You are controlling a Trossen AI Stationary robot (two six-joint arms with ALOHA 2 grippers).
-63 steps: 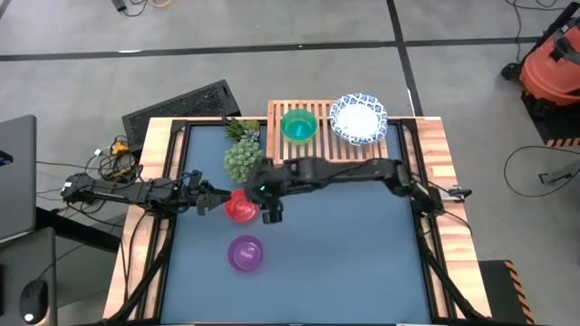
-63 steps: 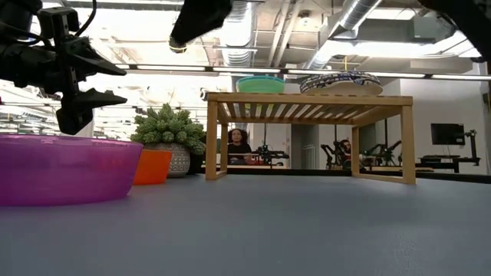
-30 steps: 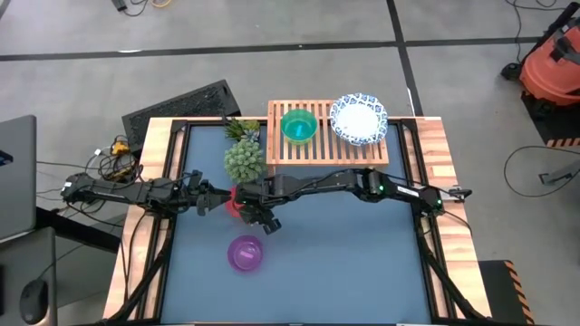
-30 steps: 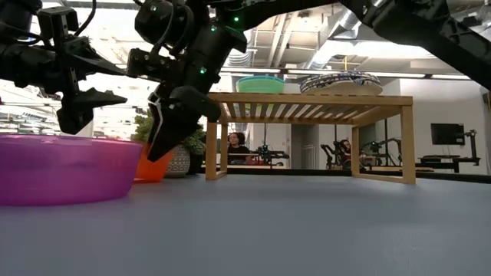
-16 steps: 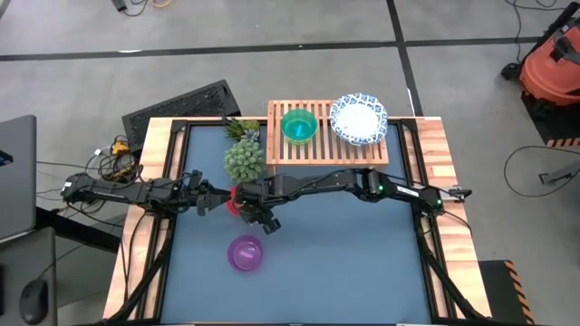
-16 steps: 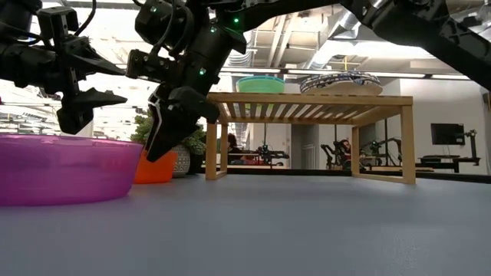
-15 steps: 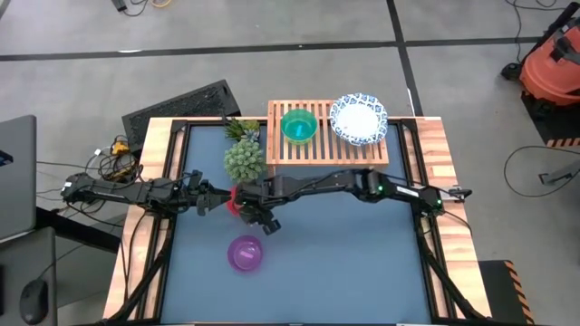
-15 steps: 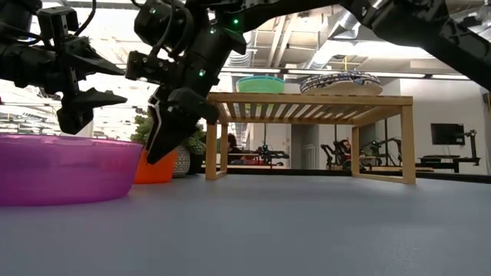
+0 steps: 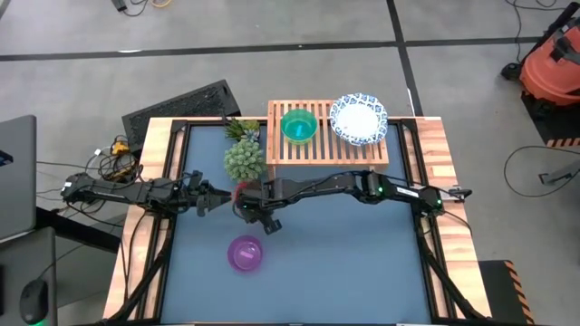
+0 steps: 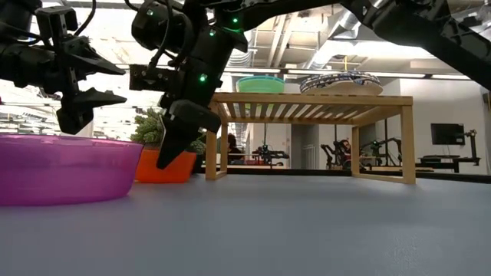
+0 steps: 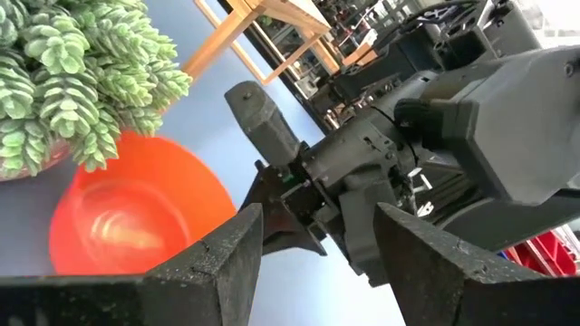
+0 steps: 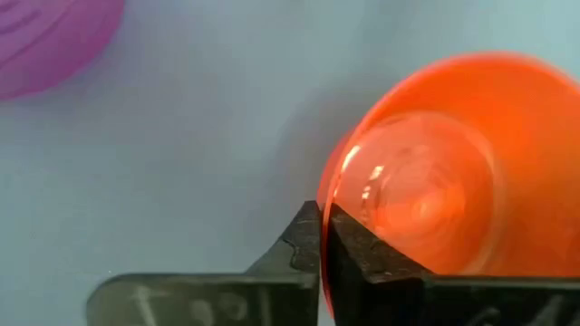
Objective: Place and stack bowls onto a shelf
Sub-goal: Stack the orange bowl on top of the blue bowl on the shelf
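The red bowl (image 12: 435, 181) stands on the table next to the green plant (image 9: 243, 159); my right gripper (image 12: 323, 237) is shut on its rim. In the low view the gripper (image 10: 170, 153) slants down in front of the bowl (image 10: 173, 165). My left gripper (image 11: 313, 258) hovers open just left of the bowl, well above it. The purple bowl (image 9: 245, 254) rests on the table nearer the front. On the shelf (image 9: 313, 152) sit the teal bowl (image 9: 298, 125) and a white bowl with a blue rim (image 9: 358, 118). My right gripper pinches the red bowl's rim (image 12: 324, 192) on its near right side, one finger (image 12: 353, 258) inside the bowl and the other (image 12: 299, 244) outside. The fingers slant down from the table's right. The bowl stands upright with its base on the table.
The spiky plant in its pot (image 10: 165, 130) stands right behind the red bowl. The shelf's legs (image 10: 211, 138) are at the far middle of the blue table top (image 9: 353, 254). Wooden frame strips (image 9: 435, 163) line the table's sides.
My right gripper came down at the red bowl from above, then tipped a little and shut on its rim in the last half second. The bowl has shifted slightly toward the table's right. My left gripper has kept still.
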